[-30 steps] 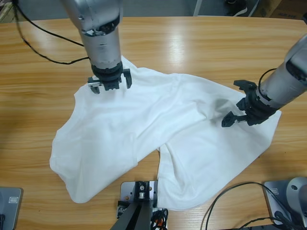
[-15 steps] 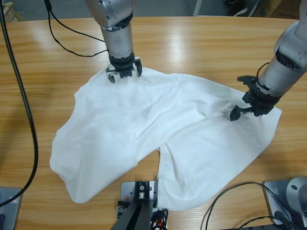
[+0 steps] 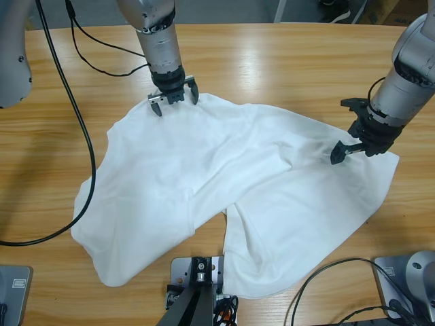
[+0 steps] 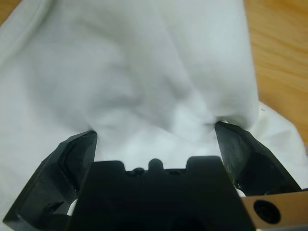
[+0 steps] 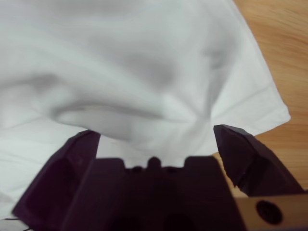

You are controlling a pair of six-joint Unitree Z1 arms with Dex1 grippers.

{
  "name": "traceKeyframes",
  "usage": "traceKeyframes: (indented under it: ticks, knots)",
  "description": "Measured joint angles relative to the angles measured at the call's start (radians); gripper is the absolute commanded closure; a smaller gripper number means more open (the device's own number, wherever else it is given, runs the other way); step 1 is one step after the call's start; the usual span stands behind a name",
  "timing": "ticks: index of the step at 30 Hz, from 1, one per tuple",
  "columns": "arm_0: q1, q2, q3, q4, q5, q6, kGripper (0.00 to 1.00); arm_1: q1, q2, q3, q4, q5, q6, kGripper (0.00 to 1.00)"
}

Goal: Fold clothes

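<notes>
1. Nearest the camera in the high view, the white shirt (image 3: 204,183) lay spread and rumpled across the middle of the wooden table (image 3: 285,61), its lower hem reaching the near edge.
2. Only the high view showed this whole layout. It also showed a black cable (image 3: 85,156) looping over the table's left side.
3. The right gripper (image 3: 343,130) hung over the shirt's right part with its fingers spread wide. Its wrist view showed what the high view did not: a ridge of cloth bunched between the fingers, probably touching them.
4. Farthest off, the left gripper (image 3: 175,105) stood at the shirt's far edge, its fingers also spread, with cloth puckered between them.
5. Over the last second, the left gripper had drawn back toward the far side and the right gripper had shifted rightward. The shirt lay unchanged.
</notes>
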Motion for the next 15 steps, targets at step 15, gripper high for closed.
traceKeyframes:
  ticks: [15]
  knots:
    - [0.151, 0.033, -0.061, 0.003, 0.052, 0.022, 0.041, 0.000, -0.046, 0.009, 0.049, 0.037, -0.016, 0.018]
